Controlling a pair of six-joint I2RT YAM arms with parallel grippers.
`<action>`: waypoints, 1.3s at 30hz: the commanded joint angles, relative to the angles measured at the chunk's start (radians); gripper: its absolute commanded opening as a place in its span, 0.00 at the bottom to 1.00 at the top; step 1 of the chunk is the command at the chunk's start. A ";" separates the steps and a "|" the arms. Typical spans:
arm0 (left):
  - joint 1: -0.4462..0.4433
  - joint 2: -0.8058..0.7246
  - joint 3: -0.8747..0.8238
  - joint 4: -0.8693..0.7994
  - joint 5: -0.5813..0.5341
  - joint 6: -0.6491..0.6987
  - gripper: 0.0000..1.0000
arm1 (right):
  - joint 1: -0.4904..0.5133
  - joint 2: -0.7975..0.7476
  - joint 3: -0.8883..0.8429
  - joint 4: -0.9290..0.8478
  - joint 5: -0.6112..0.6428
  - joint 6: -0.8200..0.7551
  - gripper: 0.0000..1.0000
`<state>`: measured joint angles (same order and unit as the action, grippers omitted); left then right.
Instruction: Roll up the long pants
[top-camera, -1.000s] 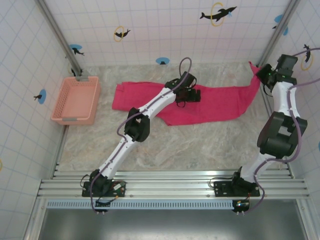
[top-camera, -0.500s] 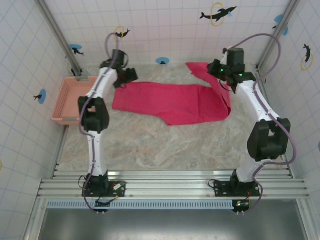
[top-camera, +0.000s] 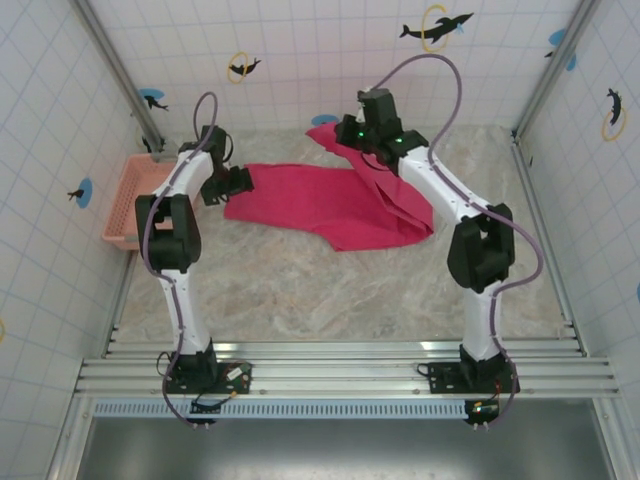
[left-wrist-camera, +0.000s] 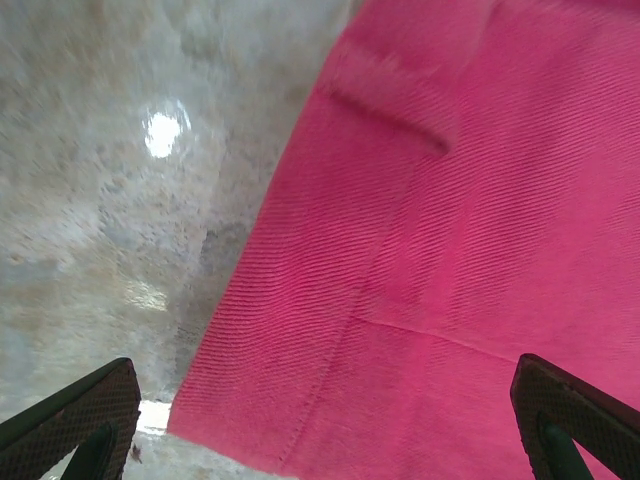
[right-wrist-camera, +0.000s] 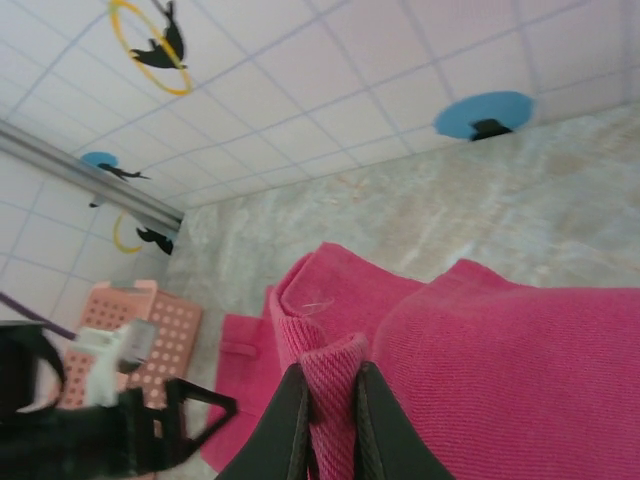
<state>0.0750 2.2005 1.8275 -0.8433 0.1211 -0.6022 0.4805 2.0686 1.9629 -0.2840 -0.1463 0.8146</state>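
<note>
Our right claw (right-wrist-camera: 330, 400) clamps one end of the pants (top-camera: 340, 205), lifted over toward the basket (top-camera: 122, 205), while our left claw (left-wrist-camera: 320, 420) gapes above the end nearest the basket, so we judge rolling barely begun.

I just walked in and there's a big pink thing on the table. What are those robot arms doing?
Two robot arms are rolling up the long pants, which lie on the table. The right arm has its jaws shut on one end of the cloth, held up and doubled back over the rest. The left arm hangs over the other end with its jaws wide open, holding nothing. No roll is formed yet.
</note>
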 joint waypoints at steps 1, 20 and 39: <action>0.045 0.035 -0.013 0.024 0.066 -0.033 0.97 | 0.054 0.087 0.195 -0.017 0.017 0.010 0.00; 0.110 0.074 -0.048 0.147 0.248 -0.120 0.97 | 0.267 0.466 0.499 -0.153 -0.096 0.128 0.00; 0.092 0.027 -0.043 0.097 0.284 -0.097 0.97 | 0.132 0.409 0.579 -0.454 -0.222 0.023 0.51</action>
<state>0.1810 2.2627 1.7939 -0.6842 0.3889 -0.7139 0.6758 2.5820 2.5084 -0.6430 -0.3805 0.9115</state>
